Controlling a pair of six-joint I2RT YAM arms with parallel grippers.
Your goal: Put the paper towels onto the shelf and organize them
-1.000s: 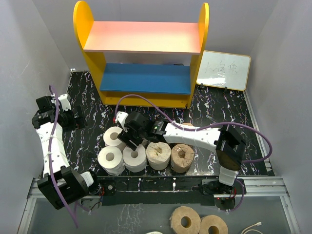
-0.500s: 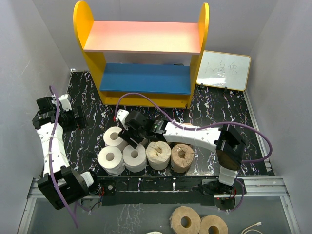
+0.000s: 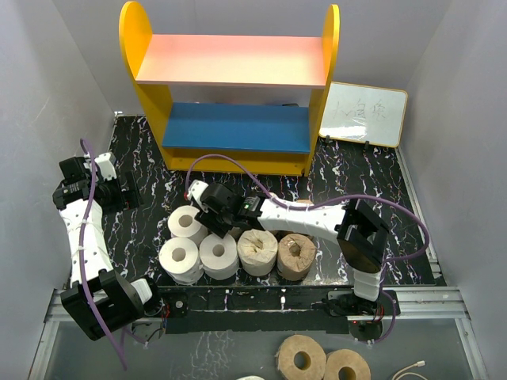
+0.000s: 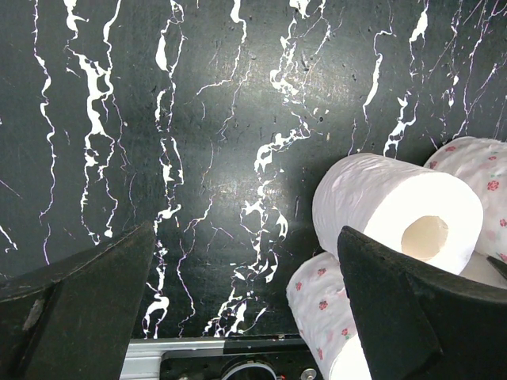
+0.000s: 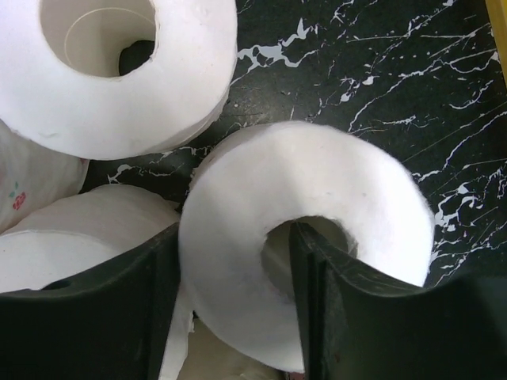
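Only writing here: dark handwritten strokes on the small whiteboard (image 3: pixel 364 113) leaning just right of the shelf (image 3: pixel 230 71). A few characters, too small to read. Nothing else legible.

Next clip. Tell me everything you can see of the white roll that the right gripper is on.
The white roll is plain, soft-looking paper with no wrapper and a hollow core whose open end faces the wrist camera. It sits on the black marbled table, close against another white roll. The right gripper is closing on its wall, one finger inside the core and one outside.
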